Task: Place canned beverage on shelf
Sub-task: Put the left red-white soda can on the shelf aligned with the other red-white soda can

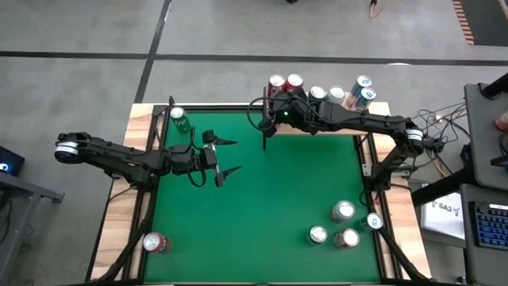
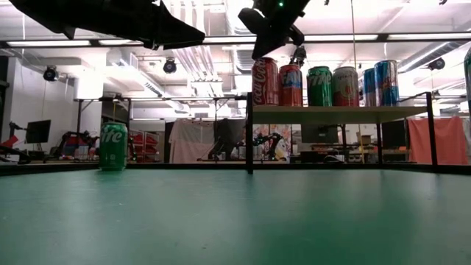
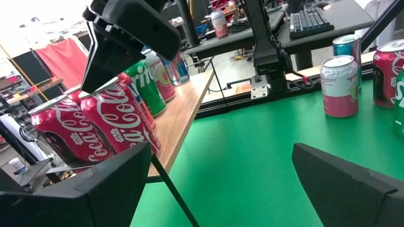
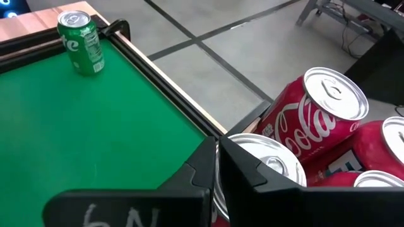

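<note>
We've got four views. High cam looks straight down on the whole table. Low cam sits at felt level, facing across to the shelf and the room behind. Left wrist cam faces that shelf close up; right wrist cam hangs right over its cans.

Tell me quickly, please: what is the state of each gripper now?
Left gripper: open, holding nothing, above the green table.
Right gripper: closed, empty, over the cans at the shelf.
</note>
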Tool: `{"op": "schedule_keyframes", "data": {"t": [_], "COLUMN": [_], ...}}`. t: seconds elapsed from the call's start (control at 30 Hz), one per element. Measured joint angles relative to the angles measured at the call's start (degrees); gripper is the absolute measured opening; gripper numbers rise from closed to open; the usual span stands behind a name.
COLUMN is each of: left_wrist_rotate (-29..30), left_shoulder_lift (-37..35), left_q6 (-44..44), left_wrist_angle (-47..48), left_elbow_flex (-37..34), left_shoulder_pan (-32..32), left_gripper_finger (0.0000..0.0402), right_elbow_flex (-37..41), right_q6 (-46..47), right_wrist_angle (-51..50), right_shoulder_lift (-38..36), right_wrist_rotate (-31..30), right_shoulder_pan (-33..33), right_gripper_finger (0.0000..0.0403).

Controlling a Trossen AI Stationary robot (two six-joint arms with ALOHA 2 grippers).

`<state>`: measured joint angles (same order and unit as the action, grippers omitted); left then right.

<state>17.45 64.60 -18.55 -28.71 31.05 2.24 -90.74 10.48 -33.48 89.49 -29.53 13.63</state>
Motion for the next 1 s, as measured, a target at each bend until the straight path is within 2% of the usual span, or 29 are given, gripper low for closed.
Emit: {"op": "schedule_keyframes", "data": {"t": [0.7,1.0], "left_wrist_rotate": [0.0,0.0], "left_shoulder_lift": [0.0,0.0], "left_q6": [0.0,0.0], "left_wrist_angle": [0.0,0.0], "left_elbow_flex": [0.0,0.0], "left_shoulder_pan": [0.0,0.0], "left_gripper_finger": [0.0368,0.0368], "right_elbow_flex": [0.0,0.0], "right_q6": [2.6,2.6], "right_wrist_angle": [-0.5,-0.8], "right_shoulder_lift": [0.1,0.0], "right_wrist_rotate": [-0.2,2.8], "right_shoulder_pan": [-0.4,-0.9], "right_gripper_finger": [0.0012,0.0012]}}
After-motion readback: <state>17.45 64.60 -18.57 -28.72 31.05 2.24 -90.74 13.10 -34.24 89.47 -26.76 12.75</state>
